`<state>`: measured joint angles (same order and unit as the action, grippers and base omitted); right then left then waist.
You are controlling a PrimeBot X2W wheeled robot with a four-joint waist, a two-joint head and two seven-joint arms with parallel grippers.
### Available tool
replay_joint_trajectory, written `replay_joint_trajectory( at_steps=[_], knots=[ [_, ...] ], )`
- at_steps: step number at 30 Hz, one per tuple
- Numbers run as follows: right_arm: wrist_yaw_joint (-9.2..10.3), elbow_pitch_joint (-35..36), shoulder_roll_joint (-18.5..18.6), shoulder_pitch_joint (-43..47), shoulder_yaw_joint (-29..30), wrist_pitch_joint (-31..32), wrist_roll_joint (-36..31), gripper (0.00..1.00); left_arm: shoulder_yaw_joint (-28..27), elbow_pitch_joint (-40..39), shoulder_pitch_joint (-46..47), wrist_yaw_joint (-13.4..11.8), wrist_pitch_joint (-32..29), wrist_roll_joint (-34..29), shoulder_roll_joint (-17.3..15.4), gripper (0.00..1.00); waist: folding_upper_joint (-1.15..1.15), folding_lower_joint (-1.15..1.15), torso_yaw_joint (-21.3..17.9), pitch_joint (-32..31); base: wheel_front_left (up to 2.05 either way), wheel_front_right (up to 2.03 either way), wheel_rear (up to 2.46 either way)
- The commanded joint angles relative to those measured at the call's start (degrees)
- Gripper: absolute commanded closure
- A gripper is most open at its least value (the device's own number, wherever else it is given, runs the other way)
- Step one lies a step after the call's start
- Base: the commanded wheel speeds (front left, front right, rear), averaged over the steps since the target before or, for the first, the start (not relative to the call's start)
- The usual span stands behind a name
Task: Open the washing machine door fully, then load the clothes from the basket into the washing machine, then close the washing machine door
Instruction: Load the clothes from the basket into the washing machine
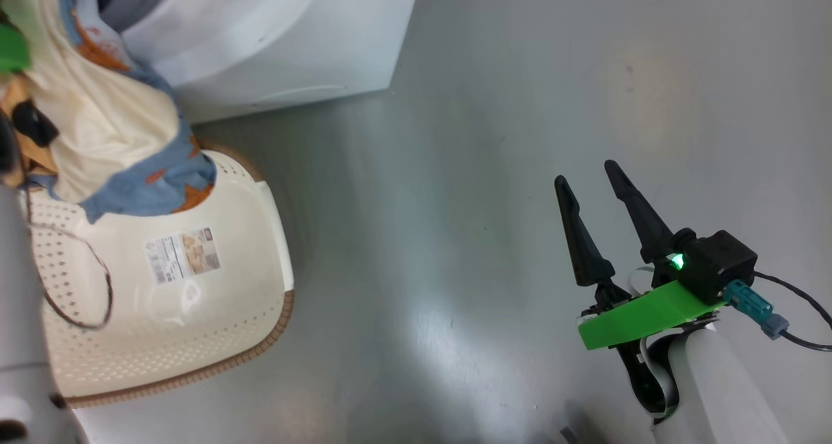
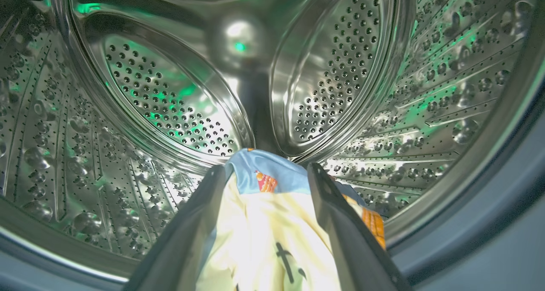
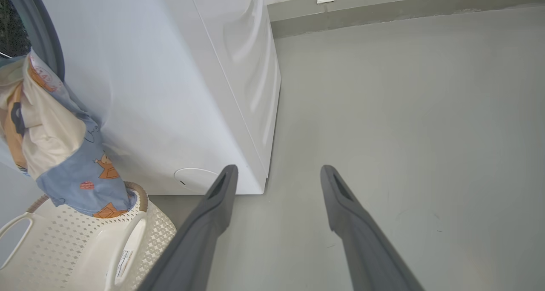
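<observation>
Left wrist view: the left gripper (image 2: 267, 168) is reaching into the mouth of the washing machine's steel drum (image 2: 170, 103), and its fingers (image 2: 187, 235) are open with the clothes (image 2: 264, 223) between them. This is a cream piece under a light blue one with a small red-and-orange print. Black strokes of writing are showing on the cream fabric, too cropped to read.

The head view is showing what that view is not: the clothes (image 1: 110, 119) are hanging from the washing machine (image 1: 292, 47) opening at the far left down to the basket (image 1: 214, 314) on the floor (image 1: 455, 203) just in front of it. Their blue lower end is trailing into the basket's far side. A label sticker (image 1: 183, 255) is lying on the basket's bottom, its print too small to read.

The right gripper (image 1: 585, 173) is hanging over bare floor at the near right, well apart from the basket — fingers released and holding nothing.

Right wrist view: the right gripper (image 3: 279, 168) is looking past the washing machine (image 3: 170, 90) side and its round flap (image 3: 193, 179) low down. The clothes (image 3: 64, 154) — brown bears on blue — are draping into the basket (image 3: 64, 248) at the left.
</observation>
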<state>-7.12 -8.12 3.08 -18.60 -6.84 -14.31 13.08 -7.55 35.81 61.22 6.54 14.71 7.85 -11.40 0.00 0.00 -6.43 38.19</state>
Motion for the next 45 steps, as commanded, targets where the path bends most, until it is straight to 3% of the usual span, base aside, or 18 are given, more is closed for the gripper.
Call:
replay_joint_trajectory(
  at_steps=[1,11,33,45],
  knots=[
    [-0.36,0.8,-0.2,1.3,-1.2,-0.7,-0.9,0.00,-0.8,-2.2,-2.9,0.5,0.3,0.5,-2.0,0.00,0.00,0.00,0.7,-2.0,0.00,0.00,0.00],
    [-0.36,-0.3,-0.2,2.4,-0.7,-0.7,-1.1,0.00,-2.3,-7.6,-13.4,0.8,0.3,1.7,0.7,0.00,0.00,0.00,1.8,-6.4,0.00,0.00,0.00],
    [-0.36,-0.6,-0.2,3.4,-1.2,-0.7,-0.8,0.00,-6.7,-23.0,-40.0,0.9,0.3,0.0,7.4,0.00,0.00,0.00,1.6,-7.7,0.00,0.00,0.00],
    [-0.36,-1.1,-0.2,3.1,-1.4,-0.7,-0.4,0.00,-5.9,-25.9,-49.7,-0.2,0.3,0.1,8.4,0.00,0.00,0.00,1.0,-7.4,0.00,0.00,0.00]
  ],
)
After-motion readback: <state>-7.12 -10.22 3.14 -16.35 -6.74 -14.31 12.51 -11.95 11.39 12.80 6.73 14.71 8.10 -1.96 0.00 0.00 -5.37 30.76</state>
